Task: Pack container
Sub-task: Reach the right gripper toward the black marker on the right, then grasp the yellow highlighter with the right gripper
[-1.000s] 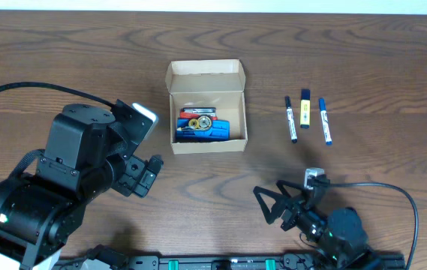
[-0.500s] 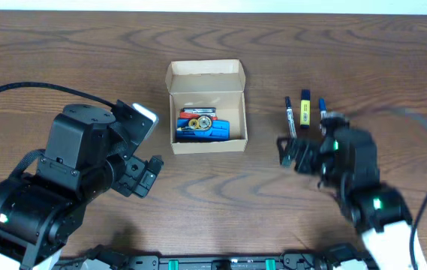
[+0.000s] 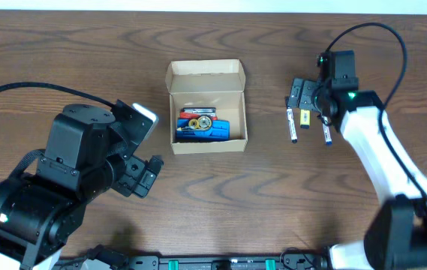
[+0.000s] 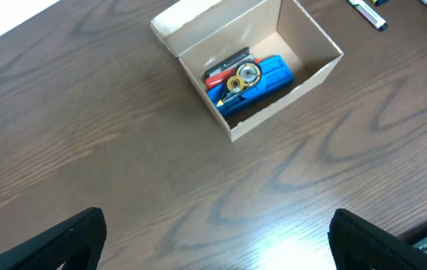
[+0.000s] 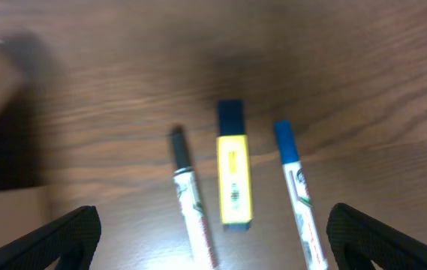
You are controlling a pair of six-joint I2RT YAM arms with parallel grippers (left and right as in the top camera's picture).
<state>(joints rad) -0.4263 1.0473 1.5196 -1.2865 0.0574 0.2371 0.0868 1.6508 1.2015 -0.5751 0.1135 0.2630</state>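
Your stock: box (image 3: 205,68), plain tan cardboard, holding blue case (image 4: 272,76) and gold disc (image 4: 248,73); black-capped marker (image 5: 191,196), white barrel; highlighter (image 5: 233,177), yellow, dark-blue ends; blue-capped marker (image 5: 298,187), white barrel; surface (image 3: 85,60), dark brown woodgrain.

We see bright, even light from above with only soft shadows, and a pale sheen on the table (image 4: 273,251) low in the left wrist view. The right wrist view is motion-blurred: the yellow highlighter (image 5: 234,176) looks soft and the left edge smears.

Free gap btwn container (image 3: 204,75), markers (image 5: 234,184)
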